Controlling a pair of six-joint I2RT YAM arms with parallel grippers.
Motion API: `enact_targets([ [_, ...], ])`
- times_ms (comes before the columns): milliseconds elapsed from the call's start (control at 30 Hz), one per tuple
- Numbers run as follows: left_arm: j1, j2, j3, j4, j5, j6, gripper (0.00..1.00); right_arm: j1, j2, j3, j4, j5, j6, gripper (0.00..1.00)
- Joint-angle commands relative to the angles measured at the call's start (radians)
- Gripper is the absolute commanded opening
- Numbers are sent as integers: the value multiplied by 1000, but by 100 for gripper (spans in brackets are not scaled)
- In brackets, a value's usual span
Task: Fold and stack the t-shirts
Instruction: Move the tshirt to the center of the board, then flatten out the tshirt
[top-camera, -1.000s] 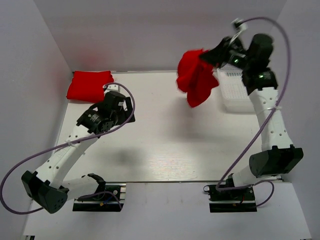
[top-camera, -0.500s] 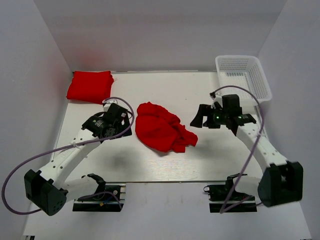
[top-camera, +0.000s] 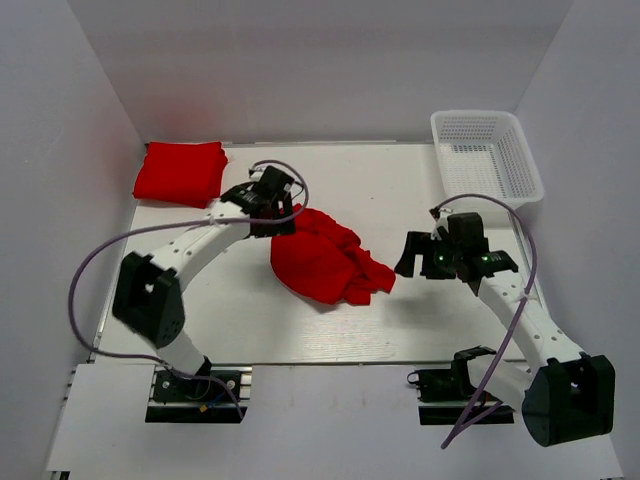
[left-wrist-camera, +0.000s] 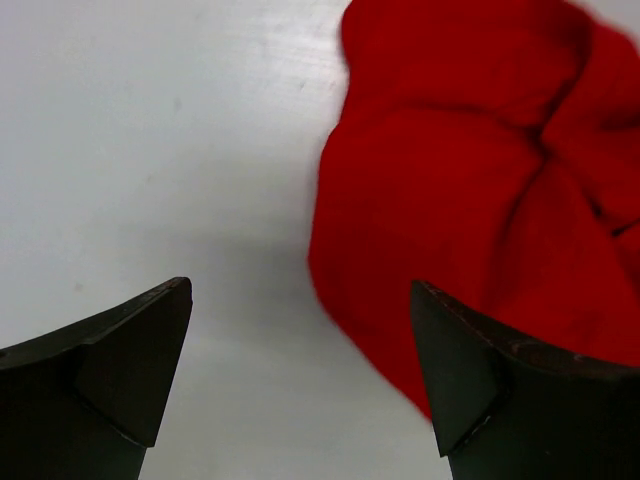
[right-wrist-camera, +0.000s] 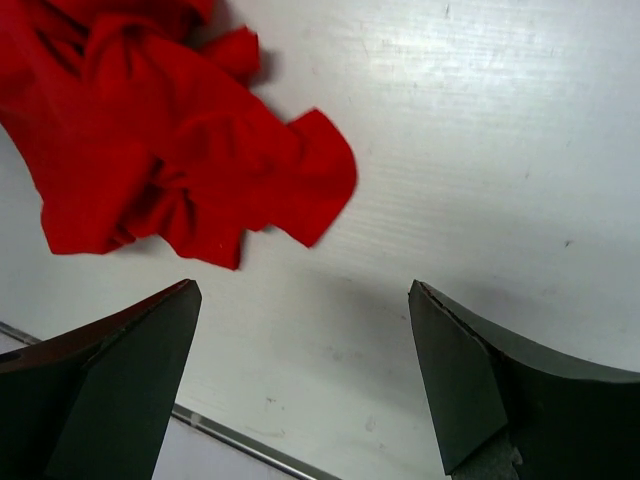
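Crumpled red t-shirt mid-table; folded t-shirt far-left

Bright, even light, soft shadows, mild glare on the table.

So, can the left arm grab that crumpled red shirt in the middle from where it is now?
Probably yes. The left hand is open right at the edge of the crumpled shirt, with nothing between them. It still needs to come down a good way.

White table, crumpled red t-shirt at centre, folded red t-shirt far left, mesh basket far right
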Motion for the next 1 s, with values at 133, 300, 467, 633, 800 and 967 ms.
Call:
enact_targets([
  [133,41,347,295,101,77,124,100,21,-12,-72,16,-33,44,90],
  [300,82,509,407,121,131,134,98,41,15,-86,32,-12,63,90],
  [467,111,557,419,169,131,155,86,72,64,-98,69,13,84,90],
  [633,121,566,384,253,188,189,81,93,142,-83,118,28,97,90],
  [800,121,599,384,290,221,212,74,113,202,-64,153,108,112,88],
  [967,121,634,404,290,221,212,58,129,271,-63,197,94,113,85],
])
